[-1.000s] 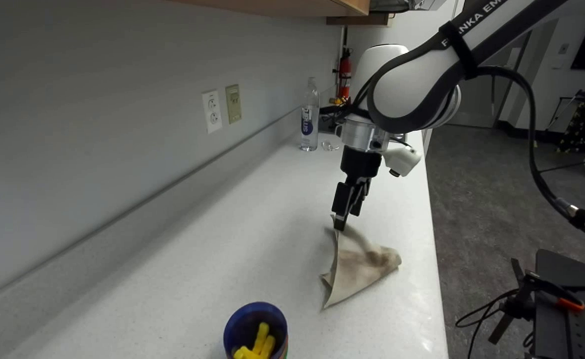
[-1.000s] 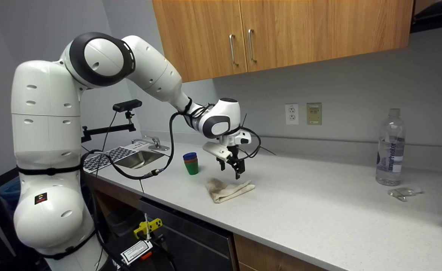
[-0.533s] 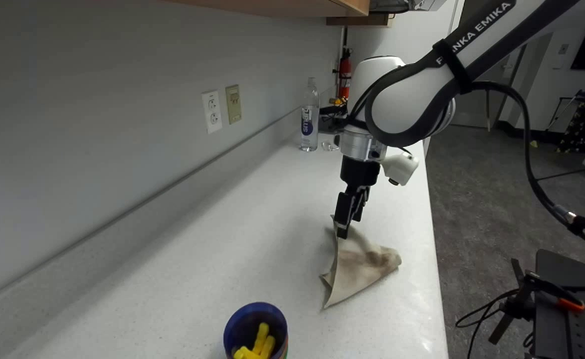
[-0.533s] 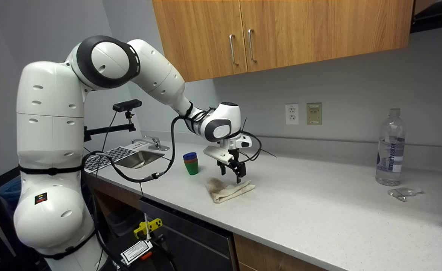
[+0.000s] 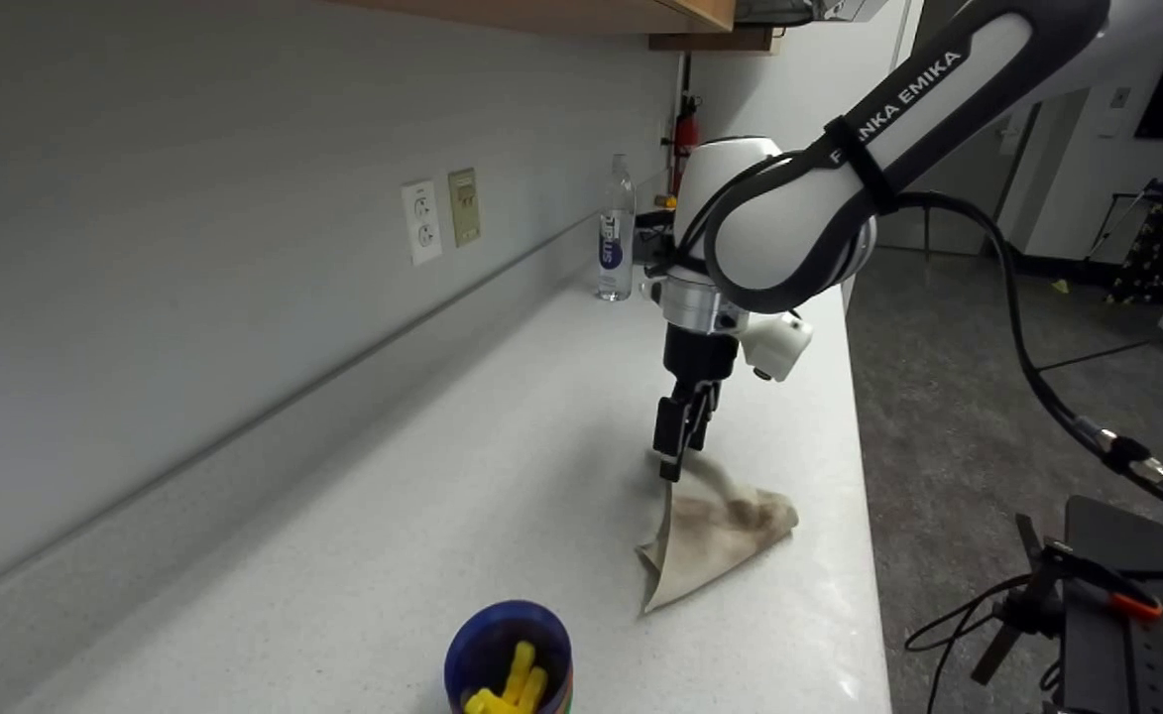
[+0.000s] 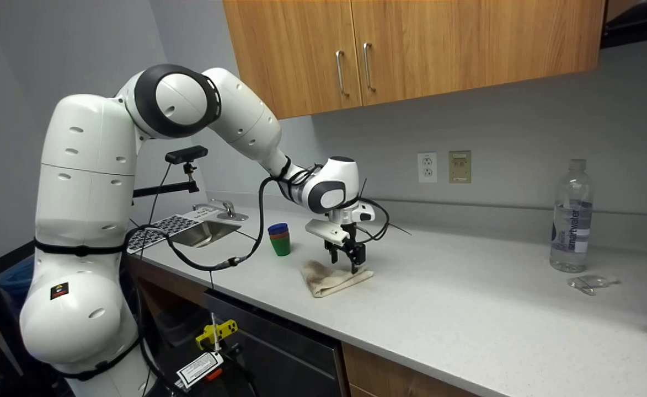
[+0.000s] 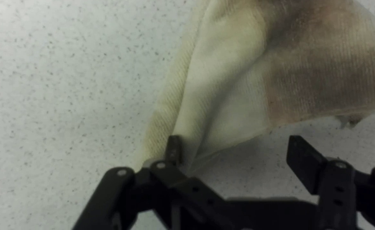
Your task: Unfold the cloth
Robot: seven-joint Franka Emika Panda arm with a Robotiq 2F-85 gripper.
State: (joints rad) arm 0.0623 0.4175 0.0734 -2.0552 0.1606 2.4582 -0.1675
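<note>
The beige cloth (image 5: 725, 540) lies folded on the counter, its top stained reddish-brown, with loose folded edges toward the wall. In an exterior view my gripper (image 6: 344, 265) points down low over the wall-side part of the cloth (image 6: 326, 282). From the wrist, the gripper (image 7: 234, 140) is open, its fingers wide apart. The left finger (image 7: 174, 150) overlaps a folded edge of the cloth (image 7: 235, 51); whether it touches is unclear. Bare counter shows under the right finger (image 7: 305, 163). A corner of the cloth is hidden behind the left finger.
Stacked cups (image 6: 279, 240), the blue top one (image 5: 508, 620) holding yellow pieces, stand on the counter near the cloth. A water bottle (image 6: 571, 220) is farther along by the wall. The counter's front edge (image 5: 871, 496) runs close to the cloth; a sink (image 6: 207, 232) lies at the far end.
My gripper has come down toward the cloth and shifted slightly toward the wall, now overlapping its folded corner. The cloth and cups have not moved.
</note>
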